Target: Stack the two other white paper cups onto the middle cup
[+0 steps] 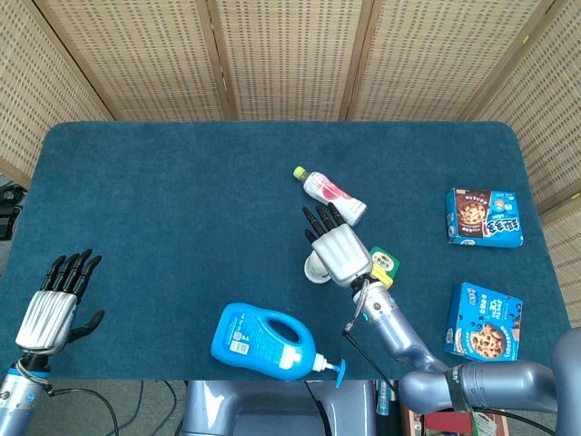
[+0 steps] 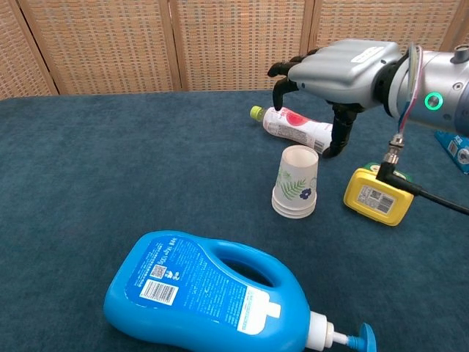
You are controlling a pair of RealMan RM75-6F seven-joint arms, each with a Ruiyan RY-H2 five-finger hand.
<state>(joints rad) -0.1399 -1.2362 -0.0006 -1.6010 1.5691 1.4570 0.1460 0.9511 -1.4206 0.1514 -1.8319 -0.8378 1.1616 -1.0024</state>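
Observation:
The white paper cups with green leaf prints stand nested in one upside-down stack (image 2: pixel 296 183) on the blue cloth; in the head view the stack (image 1: pixel 315 269) peeks out from under my right hand. My right hand (image 2: pixel 333 84) (image 1: pixel 335 248) hovers just above and behind the stack, fingers apart and curved down, holding nothing and not touching the cups. My left hand (image 1: pixel 56 302) hovers open at the table's front left corner, far from the cups.
A big blue detergent bottle (image 2: pixel 212 290) lies in front of the stack. A pink-labelled bottle (image 2: pixel 294 125) lies behind it, a yellow box (image 2: pixel 378 195) to its right. Two blue cookie boxes (image 1: pixel 483 218) (image 1: pixel 484 324) sit at the right edge.

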